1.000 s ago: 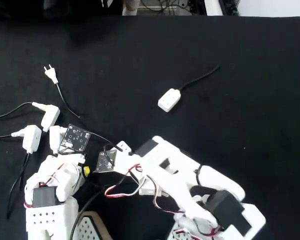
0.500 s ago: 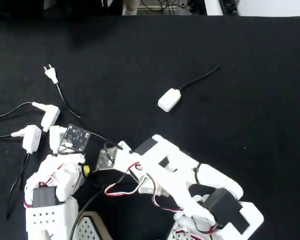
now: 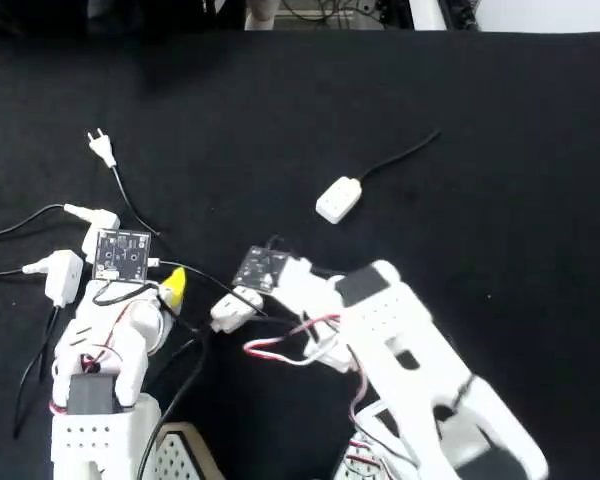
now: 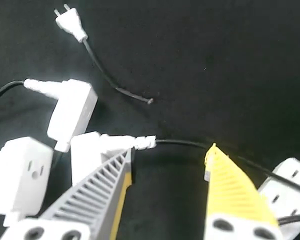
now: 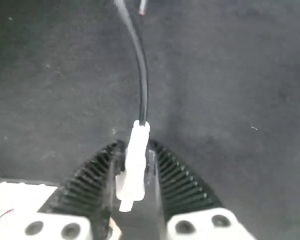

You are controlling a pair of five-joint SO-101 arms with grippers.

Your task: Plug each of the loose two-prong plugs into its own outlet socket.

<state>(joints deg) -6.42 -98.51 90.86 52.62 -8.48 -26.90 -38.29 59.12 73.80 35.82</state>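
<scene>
The right gripper is clamping shut on a white cord end, which is held just above the tabletop, near the middle from left to right and clear of the left arm. I cannot tell whether this piece is a plug or a socket body held edge-on. Its black cable is leading off towards the left gripper, which is half open and gripping nothing. The left gripper's fingers are straddling a different cable, where it is leaving a white socket block. If the left gripper is closing here, it is pinching cable rather than a body. The two arms are also working close enough together to bump each other. The loose two-prong plug is lying untouched well apart, towards the far left corner. Its stub of cable is giving it little weight, so a nudge is likely to send it skidding.
</scene>
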